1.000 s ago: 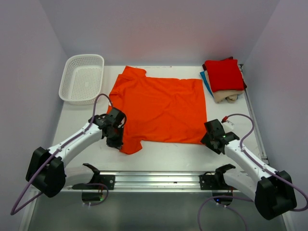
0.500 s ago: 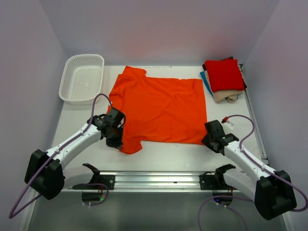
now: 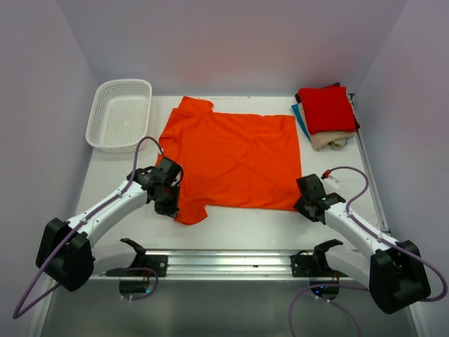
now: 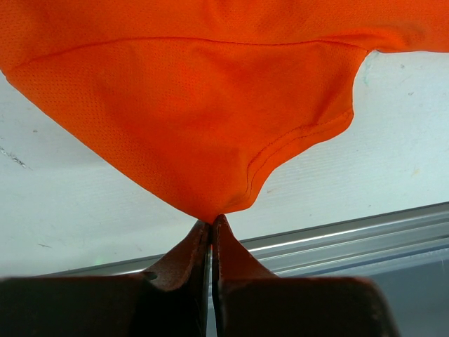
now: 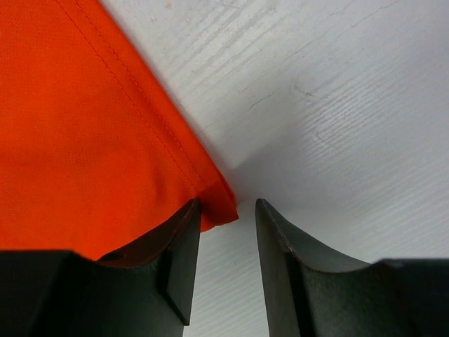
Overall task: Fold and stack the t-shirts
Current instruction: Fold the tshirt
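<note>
- Top view: I see the orange t-shirt (image 3: 231, 158) spread flat mid-table (image 3: 105, 175).
- Left wrist: my left gripper (image 4: 211, 225) has its jaws pinched shut on the sleeve tip.
- Right wrist: my right gripper (image 5: 228, 210) has its jaws partly open around the hem corner, not clamped.

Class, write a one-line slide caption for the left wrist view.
Left gripper shut on the sleeve tip of the orange t-shirt, white table beneath.
</note>
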Controlling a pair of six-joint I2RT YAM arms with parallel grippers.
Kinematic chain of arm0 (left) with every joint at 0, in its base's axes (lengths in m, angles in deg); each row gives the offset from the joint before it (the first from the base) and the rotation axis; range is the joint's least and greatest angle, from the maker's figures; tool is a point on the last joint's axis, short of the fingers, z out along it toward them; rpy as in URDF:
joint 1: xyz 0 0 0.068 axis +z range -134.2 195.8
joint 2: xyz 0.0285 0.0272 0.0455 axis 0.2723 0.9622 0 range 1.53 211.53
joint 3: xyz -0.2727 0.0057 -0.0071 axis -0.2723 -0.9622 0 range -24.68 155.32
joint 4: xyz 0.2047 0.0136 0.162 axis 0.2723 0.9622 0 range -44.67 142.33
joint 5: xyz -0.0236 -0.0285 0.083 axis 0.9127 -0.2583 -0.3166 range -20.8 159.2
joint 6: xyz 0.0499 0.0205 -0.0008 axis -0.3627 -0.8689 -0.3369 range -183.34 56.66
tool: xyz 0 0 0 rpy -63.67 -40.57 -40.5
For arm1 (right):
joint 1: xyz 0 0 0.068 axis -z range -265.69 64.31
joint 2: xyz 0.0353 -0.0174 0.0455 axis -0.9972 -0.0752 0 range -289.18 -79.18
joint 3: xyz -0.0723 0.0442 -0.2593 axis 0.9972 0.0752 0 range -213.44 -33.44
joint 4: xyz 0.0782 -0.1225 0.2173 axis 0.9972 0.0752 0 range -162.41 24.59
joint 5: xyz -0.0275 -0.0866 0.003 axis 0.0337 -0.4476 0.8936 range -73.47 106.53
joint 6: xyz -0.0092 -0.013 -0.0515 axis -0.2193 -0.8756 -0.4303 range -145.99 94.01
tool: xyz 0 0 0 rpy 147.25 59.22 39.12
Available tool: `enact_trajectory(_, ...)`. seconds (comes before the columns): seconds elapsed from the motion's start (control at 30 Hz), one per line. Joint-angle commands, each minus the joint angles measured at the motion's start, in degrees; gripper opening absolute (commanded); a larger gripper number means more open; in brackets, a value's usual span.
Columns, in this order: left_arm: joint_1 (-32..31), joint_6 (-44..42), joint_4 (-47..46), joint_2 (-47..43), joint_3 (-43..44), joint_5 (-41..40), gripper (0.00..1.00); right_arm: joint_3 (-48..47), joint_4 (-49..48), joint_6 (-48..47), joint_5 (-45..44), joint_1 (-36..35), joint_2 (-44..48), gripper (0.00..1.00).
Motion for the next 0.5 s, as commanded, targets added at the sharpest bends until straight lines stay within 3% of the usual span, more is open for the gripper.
enact_trajectory(0.0, -0.50, 0.20, 0.93, -0.94, 1.26, 0.64, 0.04, -0.39, -2.42, 0.74, 0.24, 0.15, -1.44, 0.40)
enact_trajectory(0.07, -0.50, 0.20, 1.01, -1.21, 1.43, 0.64, 0.04, -0.21, -3.12, 0.65, 0.68, 0.15, -1.79, 0.29)
enact_trajectory(0.1, -0.50, 0.20, 1.27, -1.29, 1.61, 0.64, 0.03, -0.12, -3.12, 0.65, 0.94, 0.15, -1.88, 0.14)
enact_trajectory(0.17, -0.50, 0.28, 1.37, -1.64, 1.96, 0.90, 0.02, -0.21, -2.60, 0.91, 1.39, 0.15, -1.71, 0.00)
enact_trajectory(0.47, -0.50, 2.57, -0.56, -7.18, 2.32, -2.61, 0.00, -3.19, 6.54, -1.45, -0.19, 0.15, 9.18, 0.00)
